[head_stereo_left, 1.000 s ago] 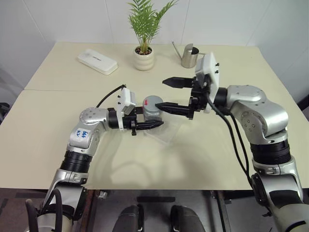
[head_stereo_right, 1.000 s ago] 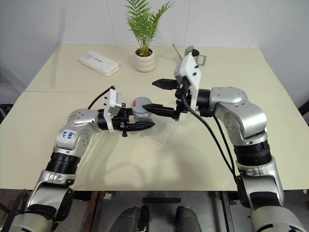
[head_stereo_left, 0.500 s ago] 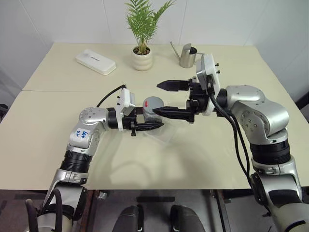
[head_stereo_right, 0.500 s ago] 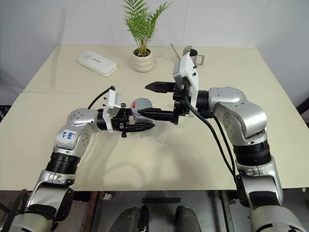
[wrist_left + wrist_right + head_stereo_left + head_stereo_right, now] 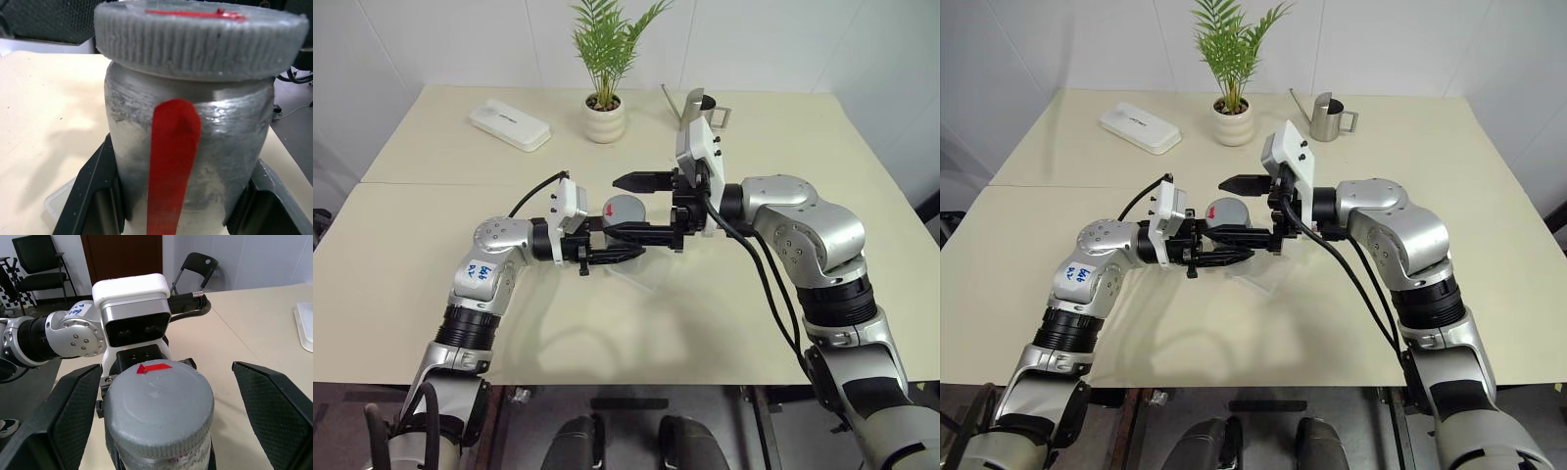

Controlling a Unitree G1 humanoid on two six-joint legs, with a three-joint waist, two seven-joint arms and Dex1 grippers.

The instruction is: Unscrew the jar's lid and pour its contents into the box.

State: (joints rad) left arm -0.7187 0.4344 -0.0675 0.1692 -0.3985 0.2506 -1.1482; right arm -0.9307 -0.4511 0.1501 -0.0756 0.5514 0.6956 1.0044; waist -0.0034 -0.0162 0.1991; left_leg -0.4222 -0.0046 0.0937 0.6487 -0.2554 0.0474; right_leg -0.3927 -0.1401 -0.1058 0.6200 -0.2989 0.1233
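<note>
Left gripper (image 5: 625, 254) has its fingers (image 5: 95, 196) clamped tight on the jar (image 5: 188, 156), one black pad each side of the body, holding it upright above the table (image 5: 431, 264). Jar sits mid-table, between the two arms, w/ a red strip running down its side in the left wrist view. Lid (image 5: 159, 413) on top of the jar, gray, ribbed edge, small red mark near the rim.

Right gripper (image 5: 639, 208) comes in from the opposite side, level, fingers (image 5: 76, 416) spread wide & straddling the lid; a clear gap shows between each finger and the lid, so nothing held. One finger lies behind the lid, the other in front & lower.

Box (image 5: 651, 274) on the table just below & slightly to the right of the jar, clear plastic, edge also visible under the jar in the left wrist view. Contents can't be made out thru the jar wall.

Back of table: white case (image 5: 510, 124) on the left, potted plant (image 5: 605, 117) centre, steel can (image 5: 1329, 117) to its right, all well apart from the jar.
</note>
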